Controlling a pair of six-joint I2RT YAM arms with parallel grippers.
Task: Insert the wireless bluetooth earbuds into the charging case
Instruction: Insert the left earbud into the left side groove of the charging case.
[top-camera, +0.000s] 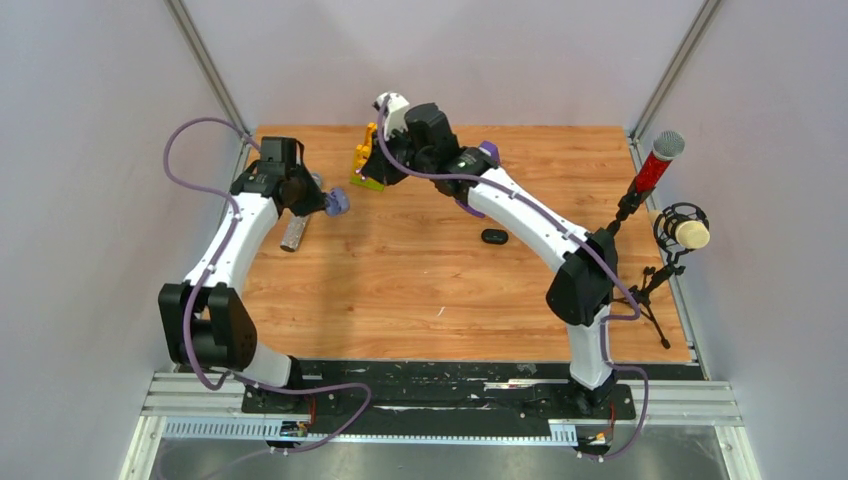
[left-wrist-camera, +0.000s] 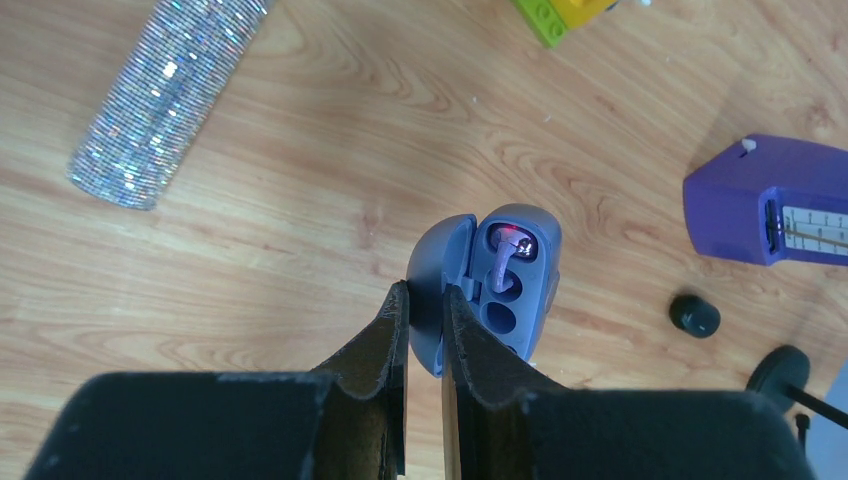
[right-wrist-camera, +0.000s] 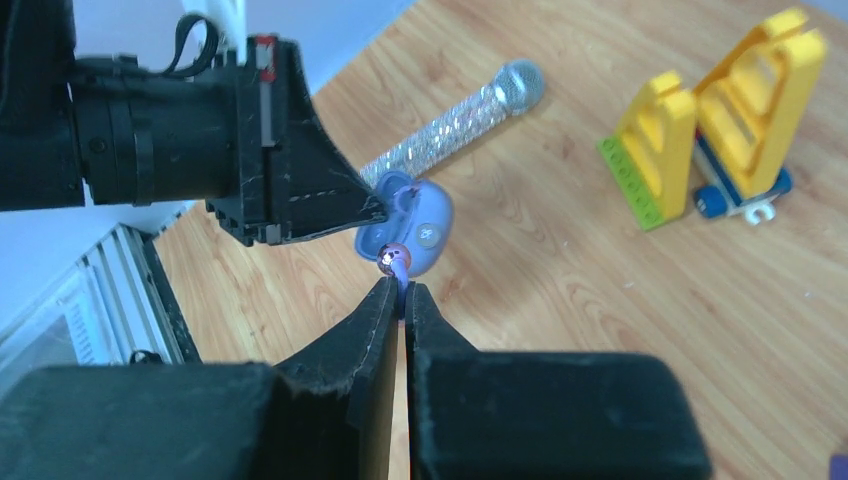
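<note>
**Earbud held at the open case**

Nearest us, our right gripper (right-wrist-camera: 403, 290) is pinched tight on a purple earbud (right-wrist-camera: 395, 258). Just beyond it, our left gripper (left-wrist-camera: 426, 292) clamps the lid of the open blue charging case (left-wrist-camera: 520, 265), where a second earbud (left-wrist-camera: 505, 262) sits inside. Farther off, a glittery microphone (right-wrist-camera: 455, 115) lies on the wooden table (right-wrist-camera: 560, 300)

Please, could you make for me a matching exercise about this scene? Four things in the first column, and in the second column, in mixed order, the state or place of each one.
Things:
1. charging case
2. earbud outside the case
3. glitter microphone
4. yellow toy blocks

States or places:
a. pinched at the tips of the right gripper
b. lying flat on the table
c. open, its lid clamped by the left gripper
d. standing upright near the far edge

Pairs: 1-c, 2-a, 3-b, 4-d
</note>
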